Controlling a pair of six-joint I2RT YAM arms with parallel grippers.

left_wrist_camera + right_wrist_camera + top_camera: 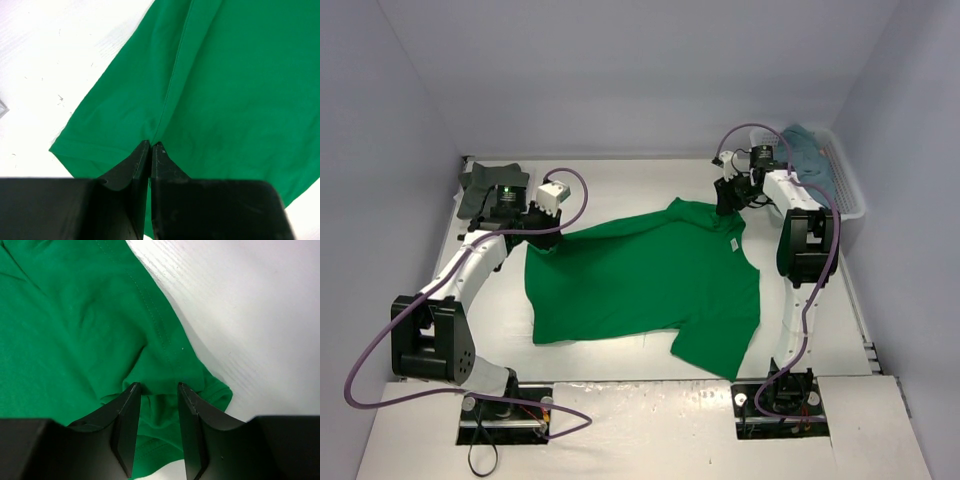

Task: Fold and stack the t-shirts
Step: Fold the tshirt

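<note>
Green t-shirt lies spread mostly flat across the middle of the white table. Its neck is toward the right side. The near-right part is rumpled, w/ one lobe reaching toward the near edge.

Left arm bends in from near-left to the shirt's far-left corner. Right arm runs up the right side & reaches in to the shirt's far-right part, beside the neck.

White mesh basket sits at far right by the wall, w/ a teal-blue t-shirt heaped in it. Dark grey-green t-shirt lies bunched at the far-left corner, just behind the left wrist & apart from the green one.

Left gripper: fingers pressed together, tips pinching the green cloth close to its hemmed edge, on a seam line. The cloth puckers at the tips.

Right gripper: fingers approx half apart, tips down at the shirt's stitched edge. A wrinkled ridge of cloth sits btwn them, not squeezed.

Small white label shows on the shirt, near the right gripper.
</note>
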